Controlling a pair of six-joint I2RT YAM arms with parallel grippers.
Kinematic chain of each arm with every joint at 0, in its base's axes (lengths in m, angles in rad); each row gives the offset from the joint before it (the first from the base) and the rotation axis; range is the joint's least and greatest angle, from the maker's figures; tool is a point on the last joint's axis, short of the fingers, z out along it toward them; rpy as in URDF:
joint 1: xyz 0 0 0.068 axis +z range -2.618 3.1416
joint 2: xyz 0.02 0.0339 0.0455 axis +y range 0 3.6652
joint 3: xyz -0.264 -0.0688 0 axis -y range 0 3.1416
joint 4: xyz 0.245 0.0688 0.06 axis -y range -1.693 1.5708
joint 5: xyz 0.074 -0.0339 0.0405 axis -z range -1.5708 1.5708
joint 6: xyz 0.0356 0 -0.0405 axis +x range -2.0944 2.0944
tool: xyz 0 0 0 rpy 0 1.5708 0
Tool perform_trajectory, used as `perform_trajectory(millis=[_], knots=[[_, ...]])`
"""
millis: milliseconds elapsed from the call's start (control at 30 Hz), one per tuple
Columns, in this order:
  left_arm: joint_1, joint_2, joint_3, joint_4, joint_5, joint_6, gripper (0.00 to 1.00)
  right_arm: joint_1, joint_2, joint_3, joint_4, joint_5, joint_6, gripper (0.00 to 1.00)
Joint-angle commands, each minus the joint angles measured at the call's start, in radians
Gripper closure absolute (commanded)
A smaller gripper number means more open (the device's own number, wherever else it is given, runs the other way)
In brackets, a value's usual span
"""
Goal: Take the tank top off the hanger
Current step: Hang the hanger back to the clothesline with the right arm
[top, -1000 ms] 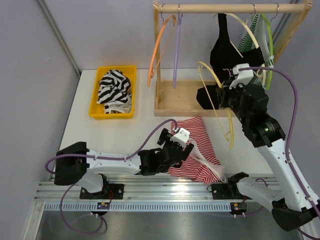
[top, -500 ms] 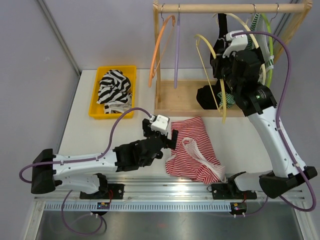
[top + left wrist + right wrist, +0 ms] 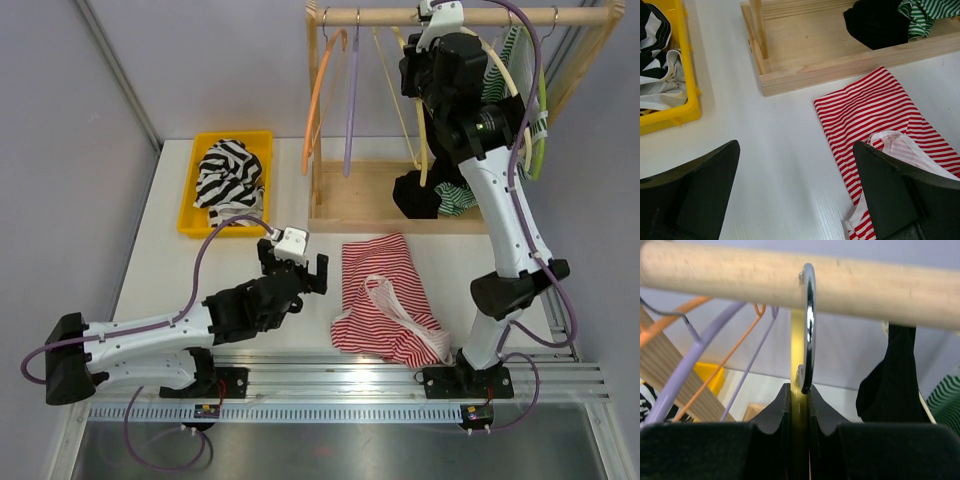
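Red-striped tank top (image 3: 385, 295) flat on table (image 3: 240, 270); bare yellow hanger (image 3: 798, 345) at rod (image 3: 715, 271)

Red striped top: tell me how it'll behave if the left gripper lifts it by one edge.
Probably floppy: the red top lies flat with soft wrinkles, so it would likely drape and hang from a single pinch. It looks like thin cloth, so it is likely light. Its pale strap loops loose and may trail or snag.

At left on the table (image 3: 160, 260), a bin (image 3: 233, 136) of clothes (image 3: 228, 175); to its right, the rack base (image 3: 355, 200), garments (image 3: 420, 195) heaped on it; before that, a tank top (image 3: 385, 290); above, hangers (image 3: 352, 100) on the rod (image 3: 380, 16).
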Motion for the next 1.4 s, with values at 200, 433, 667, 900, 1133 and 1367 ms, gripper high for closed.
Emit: perform_trajectory(millis=[200, 433, 667, 900, 1133, 1367], knots=[[0.062, -0.104, -0.077, -0.003, 0.005, -0.045, 0.01, 0.050, 0.212, 0.384, -0.016, 0.016, -0.071, 1.00], [0.091, -0.168, -0.111, -0.017, 0.008, -0.045, 0.01, 0.064, 0.273, 0.395, 0.035, 0.012, -0.070, 1.00], [0.111, -0.199, -0.139, -0.018, 0.011, -0.046, 0.01, 0.076, 0.326, 0.409, 0.033, 0.018, -0.066, 1.00], [0.117, -0.201, -0.143, -0.012, 0.017, -0.043, 0.01, 0.098, 0.306, 0.337, 0.049, 0.044, -0.080, 1.00], [0.118, -0.211, -0.146, -0.015, 0.020, -0.046, 0.01, 0.128, 0.260, 0.318, 0.070, 0.091, -0.102, 0.79], [0.118, -0.221, -0.146, -0.018, 0.026, -0.046, 0.01, 0.176, 0.106, 0.118, 0.216, 0.139, -0.151, 0.22]])
